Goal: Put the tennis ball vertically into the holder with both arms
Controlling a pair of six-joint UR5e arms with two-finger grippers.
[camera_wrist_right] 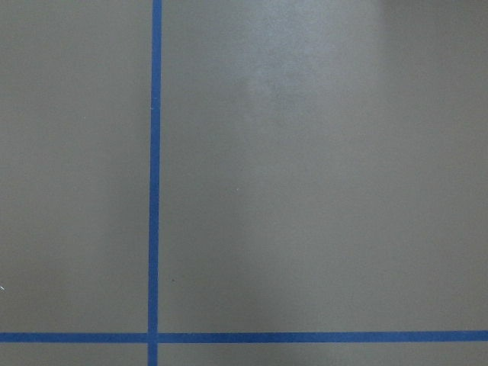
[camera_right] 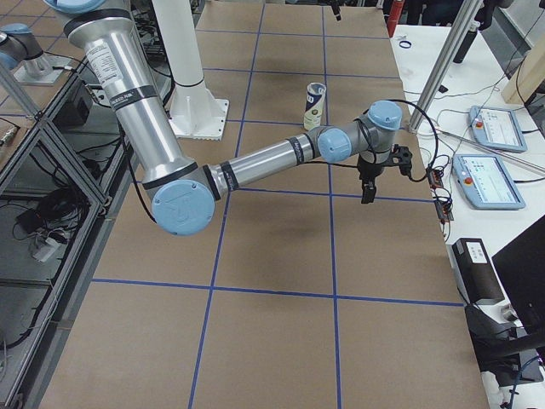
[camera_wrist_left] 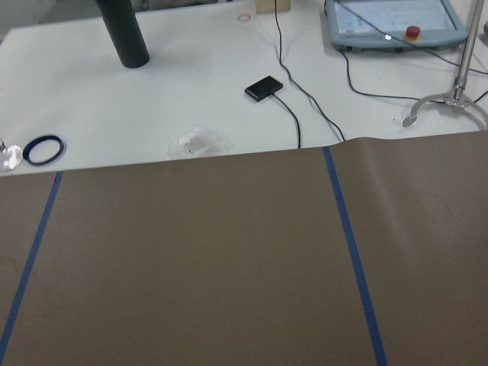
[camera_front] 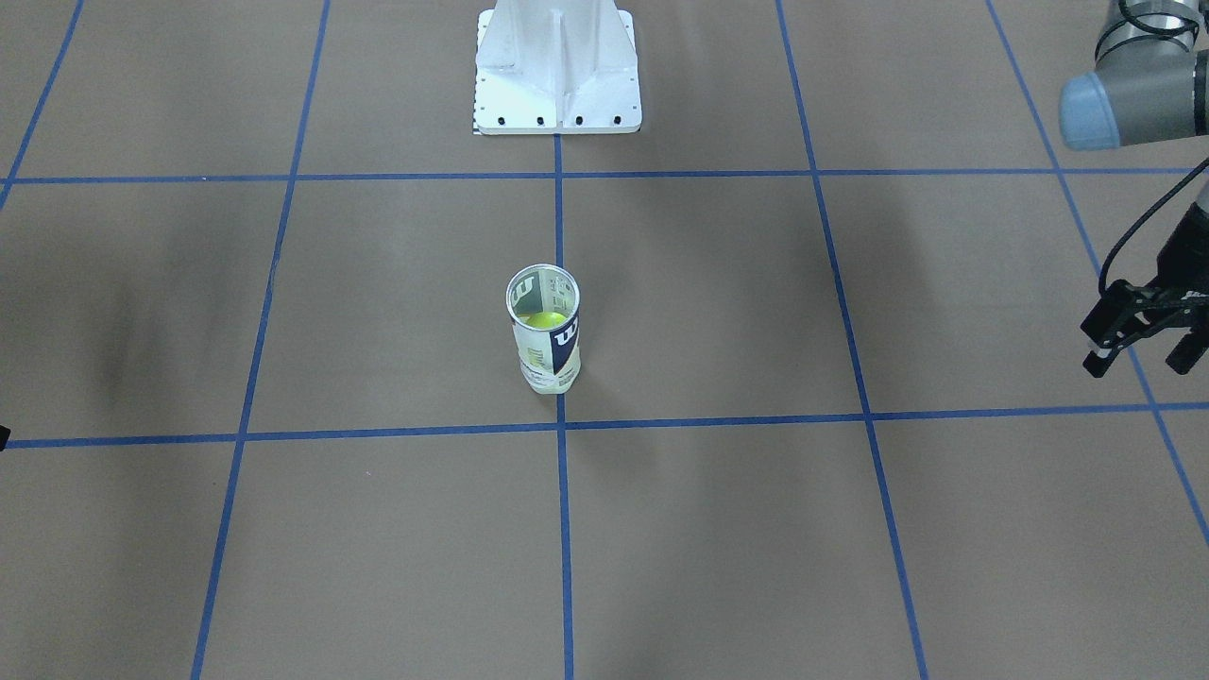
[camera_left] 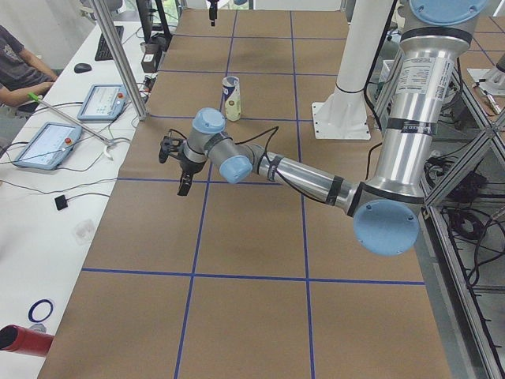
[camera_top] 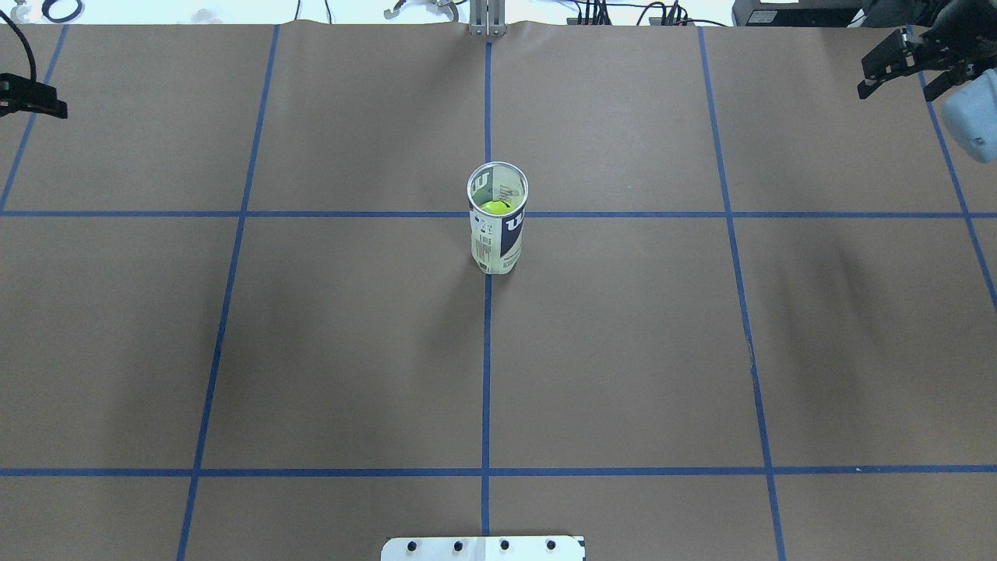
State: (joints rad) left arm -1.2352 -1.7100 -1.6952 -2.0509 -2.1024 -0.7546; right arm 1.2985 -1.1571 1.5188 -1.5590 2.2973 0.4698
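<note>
The holder (camera_top: 497, 234) stands upright mid-table (camera_top: 311, 351), its mouth open to free air above, a tennis ball (camera_top: 494, 207) low inside and bare brown paper all round. Seen from overhead, the white pedestal (camera_top: 483, 548) lies well apart at its 6 o'clock. The left gripper (camera_front: 1138, 362) is far out at 10 and the right gripper (camera_top: 897, 87) at 2.

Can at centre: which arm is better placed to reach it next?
Neither clearly: the left hand and right hand hang open and empty, about equally far on opposite sides of the upright can; ball already inside.
</note>
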